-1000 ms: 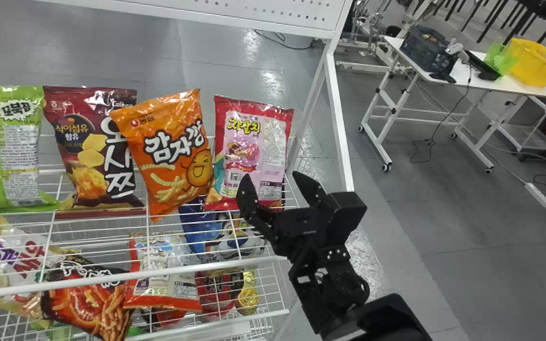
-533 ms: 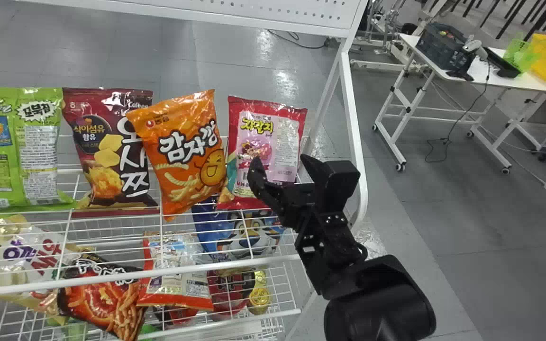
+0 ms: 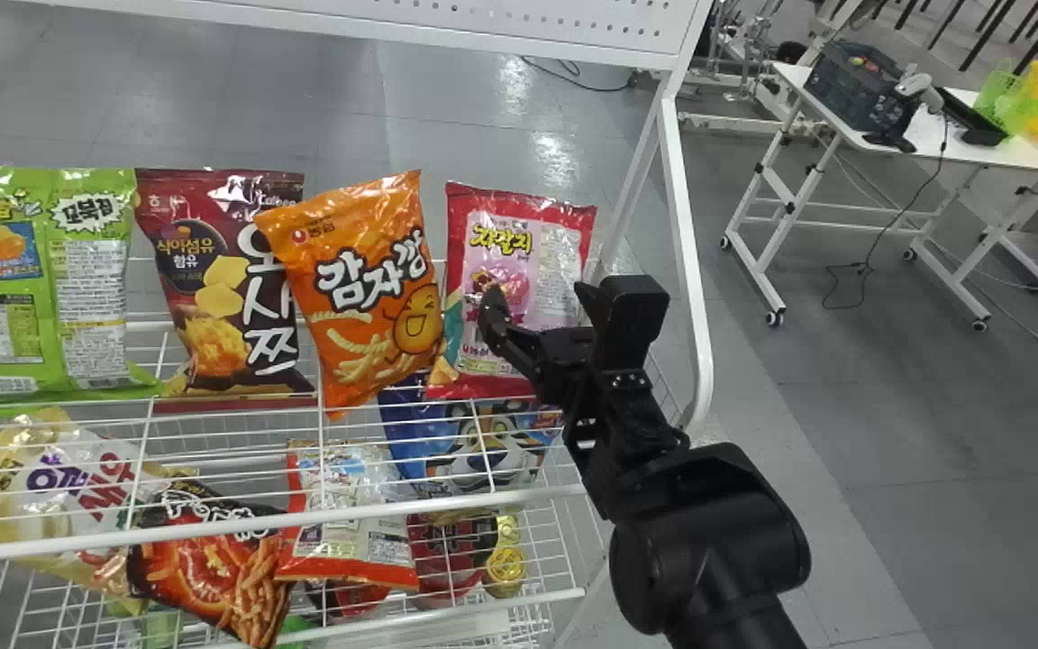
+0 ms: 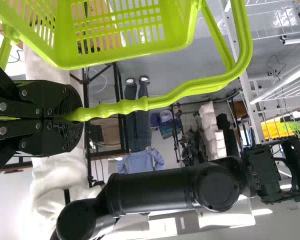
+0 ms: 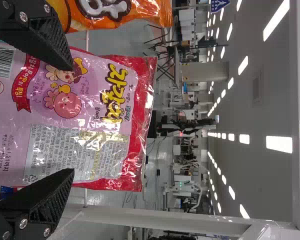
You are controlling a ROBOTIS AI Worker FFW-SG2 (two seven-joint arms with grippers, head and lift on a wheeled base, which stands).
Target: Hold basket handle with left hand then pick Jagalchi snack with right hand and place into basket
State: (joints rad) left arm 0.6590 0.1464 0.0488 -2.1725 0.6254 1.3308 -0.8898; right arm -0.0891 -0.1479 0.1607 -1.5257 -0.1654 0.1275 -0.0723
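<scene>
My right gripper (image 3: pixel 532 302) stands open in front of the pink and red Jagalchi snack (image 3: pixel 519 243), which stands upright at the right end of the upper wire shelf. In the right wrist view the open right gripper (image 5: pixel 72 120) has its two fingers spread over the front of the Jagalchi bag (image 5: pixel 90 115); whether they touch it I cannot tell. In the left wrist view my left gripper (image 4: pixel 72 117) is shut on the green basket handle (image 4: pixel 135 105), and the green basket (image 4: pixel 125 55) hangs from it.
An orange snack bag (image 3: pixel 357 279) stands close left of the Jagalchi bag, then a maroon bag (image 3: pixel 222 279) and a green bag (image 3: pixel 41 288). More bags lie on the wire shelf (image 3: pixel 303 518) below. A white post (image 3: pixel 688 261) rises right of the gripper.
The right gripper has moved forward and slightly down to the front of the Jagalchi bag, still open. The shelf and bags have shifted right in the head view.
</scene>
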